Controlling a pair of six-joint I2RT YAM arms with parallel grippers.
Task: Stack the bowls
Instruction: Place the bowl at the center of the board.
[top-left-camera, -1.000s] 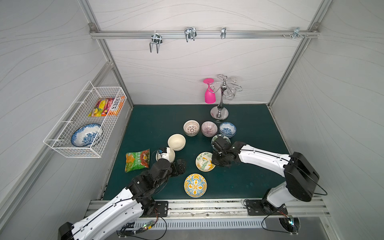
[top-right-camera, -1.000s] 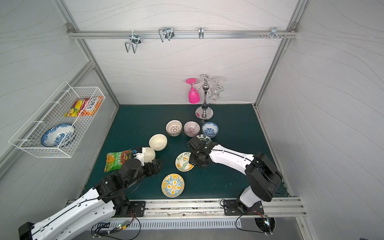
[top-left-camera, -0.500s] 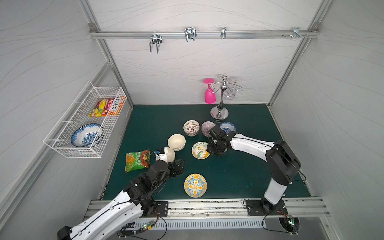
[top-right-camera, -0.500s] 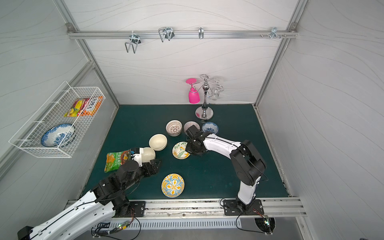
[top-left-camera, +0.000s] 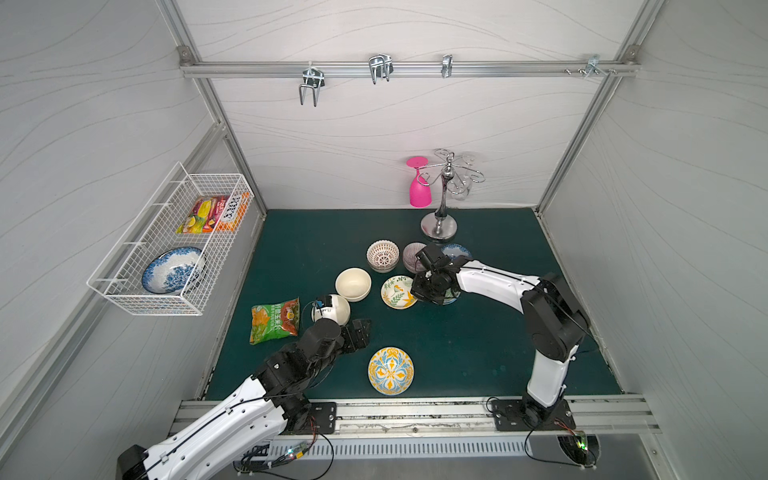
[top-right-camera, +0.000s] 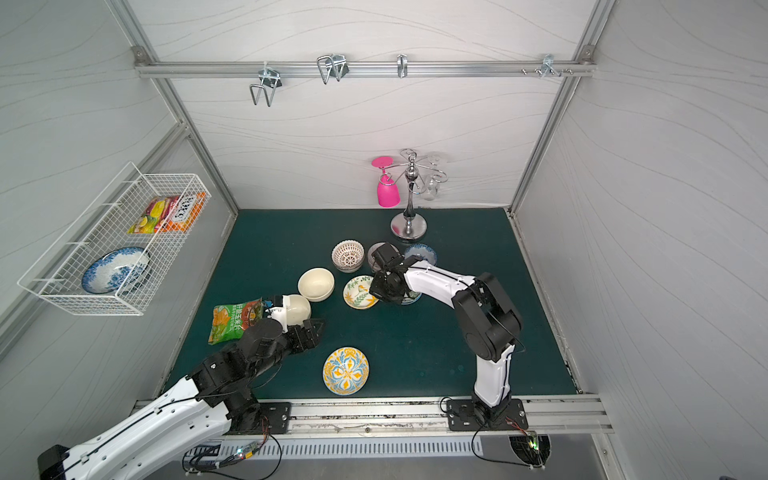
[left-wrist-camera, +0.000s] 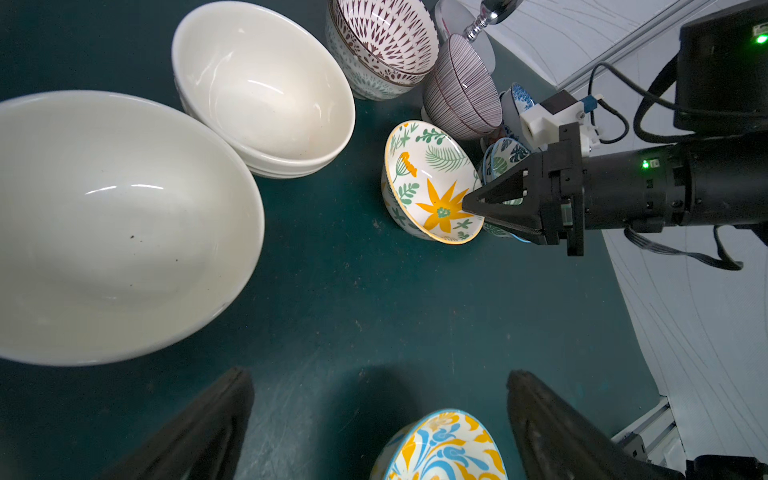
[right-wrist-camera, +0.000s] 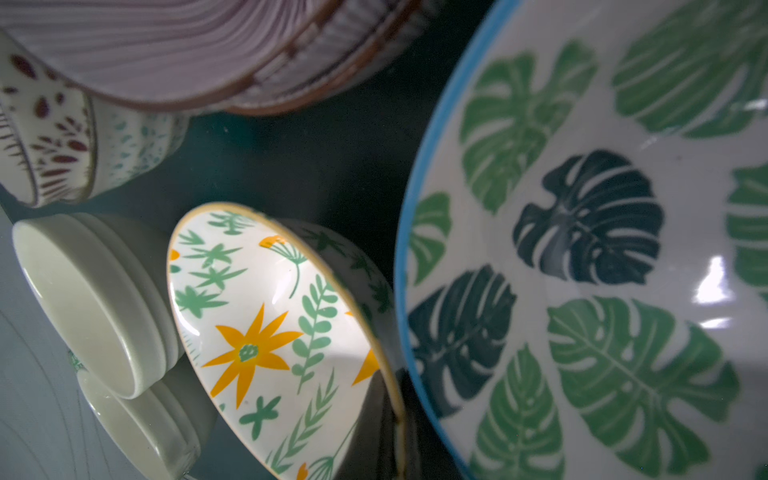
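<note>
Glossy ceramic bowls (left-wrist-camera: 266, 87), matt green mat (top-left-camera: 478, 345)

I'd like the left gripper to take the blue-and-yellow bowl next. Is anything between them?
Nothing visible. The left gripper is open, and only bare green mat lies between it and the blue-and-yellow bowl. The cream bowls sit on the gripper's opposite side, out of the path.

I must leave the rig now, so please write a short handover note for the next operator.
Left gripper: fingers open, empty, near a cream stack.
Right gripper: fingers shut on the rim of the flower bowl, beside the leaf bowl.
Done: both cream stacks, lattice stack and striped stack are nested.
Left: flower bowl and yellow-blue bowl are not yet stacked.
</note>
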